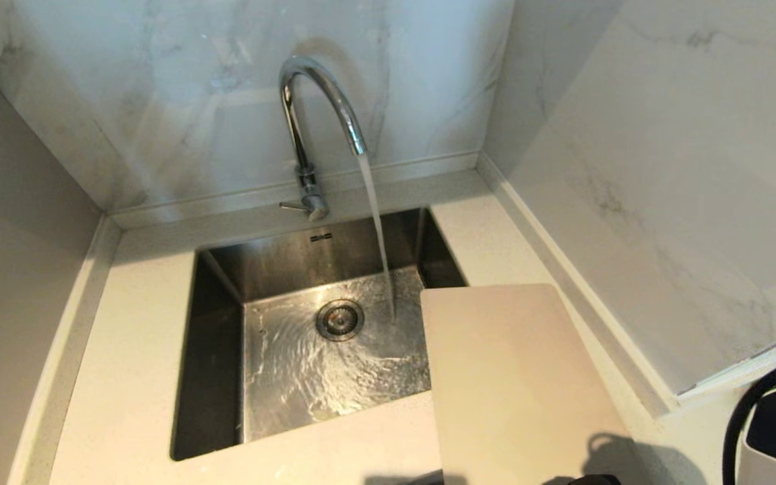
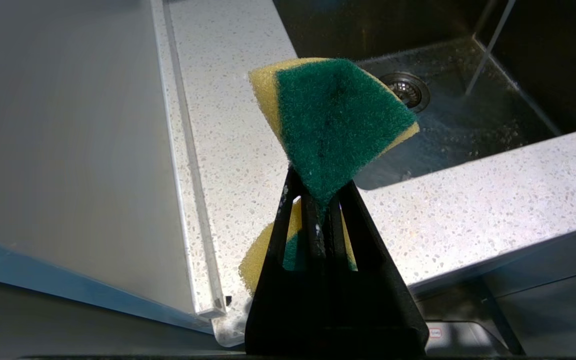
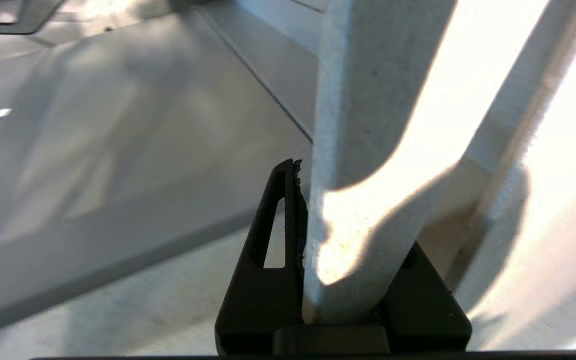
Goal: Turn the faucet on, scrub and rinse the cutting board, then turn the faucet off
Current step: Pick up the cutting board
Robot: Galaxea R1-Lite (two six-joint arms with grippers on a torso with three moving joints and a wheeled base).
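1. The cutting board [image 1: 516, 384] runs off the head view's edge at 6 o'clock
2. It hides the sink's [image 1: 226, 283] 4 o'clock corner
3. The right gripper's [image 3: 350, 240] far finger sits behind the board

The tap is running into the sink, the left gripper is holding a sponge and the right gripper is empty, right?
Not quite. The right gripper is not empty: the right wrist view shows it shut on the cutting board's edge. The rest is right.

The right tool [image 3: 340, 250] grips the cutting board [image 3: 363, 150] edge-on — countertop [image 3: 143, 310] beneath.
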